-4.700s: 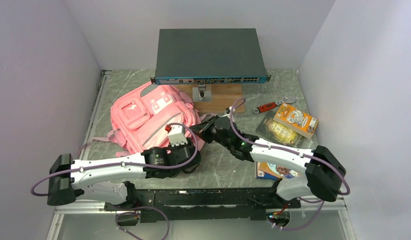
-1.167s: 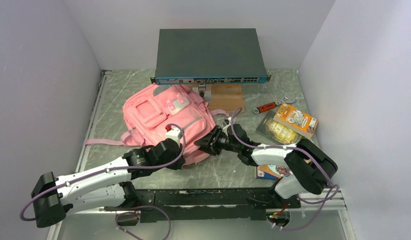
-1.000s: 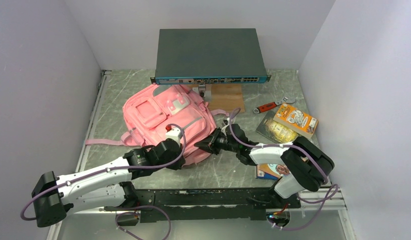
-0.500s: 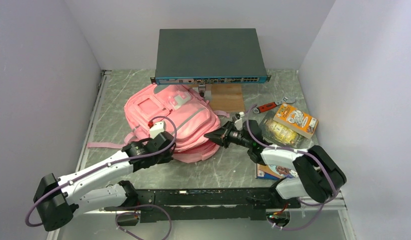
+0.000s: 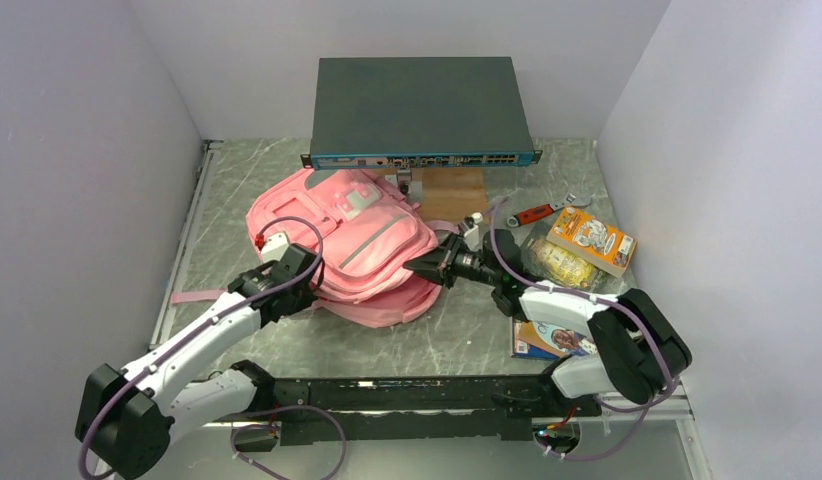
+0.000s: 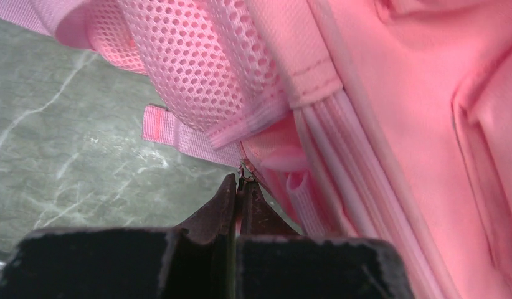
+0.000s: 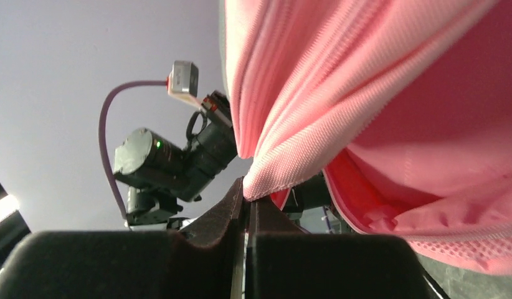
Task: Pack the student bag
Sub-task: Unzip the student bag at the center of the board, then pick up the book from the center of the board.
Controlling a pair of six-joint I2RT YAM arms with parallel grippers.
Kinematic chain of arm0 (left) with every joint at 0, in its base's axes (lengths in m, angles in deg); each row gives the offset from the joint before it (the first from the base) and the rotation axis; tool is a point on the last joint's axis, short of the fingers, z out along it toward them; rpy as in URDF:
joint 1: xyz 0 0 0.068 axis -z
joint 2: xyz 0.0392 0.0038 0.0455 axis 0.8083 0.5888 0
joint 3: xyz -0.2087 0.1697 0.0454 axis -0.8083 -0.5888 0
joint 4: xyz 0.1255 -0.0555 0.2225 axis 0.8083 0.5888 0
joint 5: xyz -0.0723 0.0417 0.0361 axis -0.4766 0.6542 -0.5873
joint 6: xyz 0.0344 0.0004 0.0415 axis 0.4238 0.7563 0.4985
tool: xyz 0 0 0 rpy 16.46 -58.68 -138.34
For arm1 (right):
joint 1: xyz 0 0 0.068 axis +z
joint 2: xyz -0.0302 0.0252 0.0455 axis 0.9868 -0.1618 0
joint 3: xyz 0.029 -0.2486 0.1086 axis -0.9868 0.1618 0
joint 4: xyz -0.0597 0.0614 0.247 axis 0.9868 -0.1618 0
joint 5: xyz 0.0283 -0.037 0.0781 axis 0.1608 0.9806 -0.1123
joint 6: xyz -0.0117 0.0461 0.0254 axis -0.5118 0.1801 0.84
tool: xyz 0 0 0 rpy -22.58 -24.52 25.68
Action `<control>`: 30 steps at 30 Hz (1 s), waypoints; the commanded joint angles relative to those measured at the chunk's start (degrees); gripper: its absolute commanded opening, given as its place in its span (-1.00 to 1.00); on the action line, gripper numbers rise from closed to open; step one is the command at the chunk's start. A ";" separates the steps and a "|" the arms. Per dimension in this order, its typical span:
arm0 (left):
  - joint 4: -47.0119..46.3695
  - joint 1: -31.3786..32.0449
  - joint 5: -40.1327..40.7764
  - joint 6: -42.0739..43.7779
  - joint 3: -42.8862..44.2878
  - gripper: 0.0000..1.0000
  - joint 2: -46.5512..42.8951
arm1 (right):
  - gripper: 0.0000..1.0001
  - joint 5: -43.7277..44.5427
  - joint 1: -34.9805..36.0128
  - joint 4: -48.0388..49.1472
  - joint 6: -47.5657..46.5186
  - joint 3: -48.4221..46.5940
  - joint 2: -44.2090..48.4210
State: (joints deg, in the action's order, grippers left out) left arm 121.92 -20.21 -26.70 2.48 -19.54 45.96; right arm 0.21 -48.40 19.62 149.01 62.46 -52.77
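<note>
While the left end effector (image 6: 241,185) nips the zip pull (image 6: 245,168) and the right end effector (image 7: 246,194) pinches the student bag's (image 5: 362,245) edge, we're unzipping; next, both let go of the bag.

bare table (image 5: 457,330) strip in front, student bag (image 5: 372,250) fills centre, switch box (image 5: 419,105) at back, packs (image 5: 590,240) crowd rt side

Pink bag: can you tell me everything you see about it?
The bag is soft light-pink fabric with front pockets, mesh padding, straps and zips. It lies slumped, front up, on the table. The left gripper is shut on its left edge by a zip; the right gripper is shut on a fold at its right edge.
</note>
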 commanded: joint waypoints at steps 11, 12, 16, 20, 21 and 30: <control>5.89 -4.71 -7.28 2.39 1.95 0.93 -15.01 | -1.00 2.85 11.42 -5.51 -15.95 -19.02 -11.93; 5.60 -4.71 -8.04 2.79 1.91 0.98 -17.26 | -1.00 1.85 11.55 -7.75 -18.36 -20.50 -13.11; 1.47 -4.71 -12.53 8.30 2.48 0.99 -23.18 | -0.28 3.76 11.17 -22.18 -32.94 -23.65 -10.47; -6.09 -4.71 -19.35 15.57 3.75 0.99 -23.80 | 0.18 10.77 10.26 -41.10 -49.50 -25.99 -5.39; -8.21 -4.71 -21.61 17.27 4.31 0.99 -23.03 | 0.25 11.79 9.48 -43.60 -51.42 -25.21 -3.61; -19.62 -4.41 -38.10 27.66 11.66 0.99 -7.91 | 0.68 24.05 -7.23 -59.47 -58.82 -13.17 16.99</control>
State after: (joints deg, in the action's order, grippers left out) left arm 110.75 -24.96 -54.62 23.97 -11.38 33.37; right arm 16.12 -48.29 -29.40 96.24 44.97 -42.32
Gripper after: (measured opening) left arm 0.996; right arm 0.802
